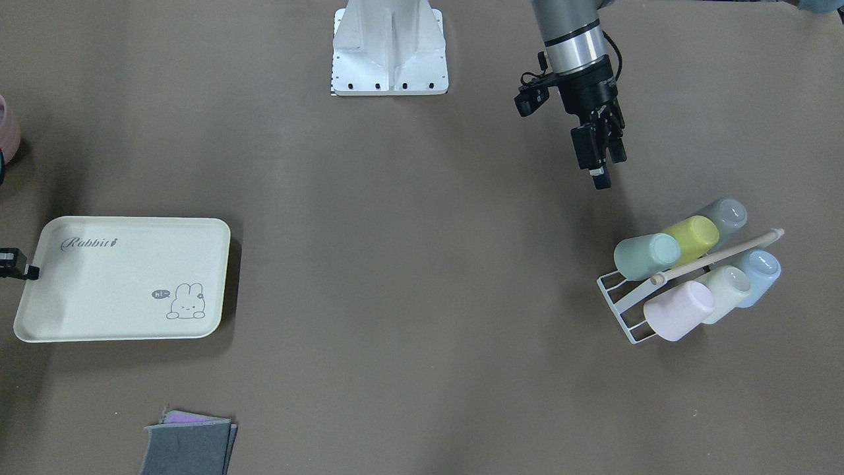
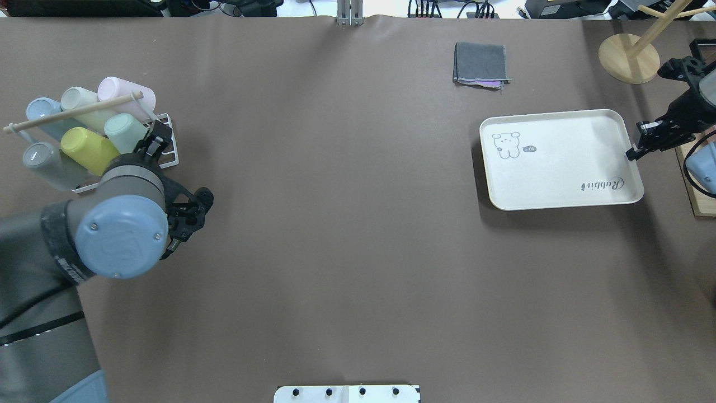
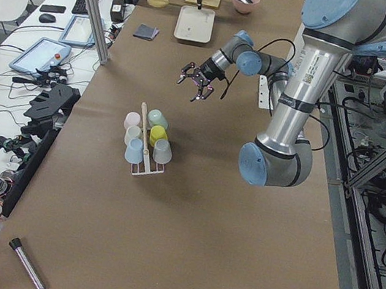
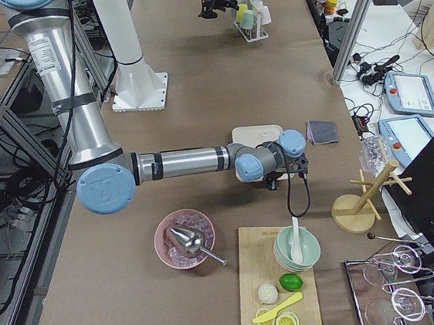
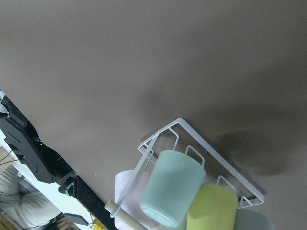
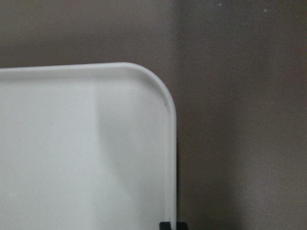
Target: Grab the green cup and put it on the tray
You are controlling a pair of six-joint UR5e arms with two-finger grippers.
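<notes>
The green cup (image 1: 647, 256) is a mint tumbler standing upside down at the near end of a white wire rack (image 1: 616, 297), next to a yellow-green cup (image 1: 692, 237). It also shows in the overhead view (image 2: 126, 133) and the left wrist view (image 5: 172, 187). My left gripper (image 1: 601, 173) hangs open and empty above the table, a short way from the rack on the robot's side. The cream tray (image 1: 99, 290) is held bare just above the other end of the table. My right gripper (image 2: 634, 152) is closed at the tray's rim (image 6: 170, 143).
The rack also holds grey-blue (image 1: 725, 214), pink (image 1: 679, 310), cream (image 1: 725, 290) and light blue (image 1: 758, 274) cups under a wooden rod (image 1: 719, 256). A folded grey cloth (image 1: 188, 445) lies at the operators' edge. A wooden stand (image 2: 629, 56) is beyond the tray.
</notes>
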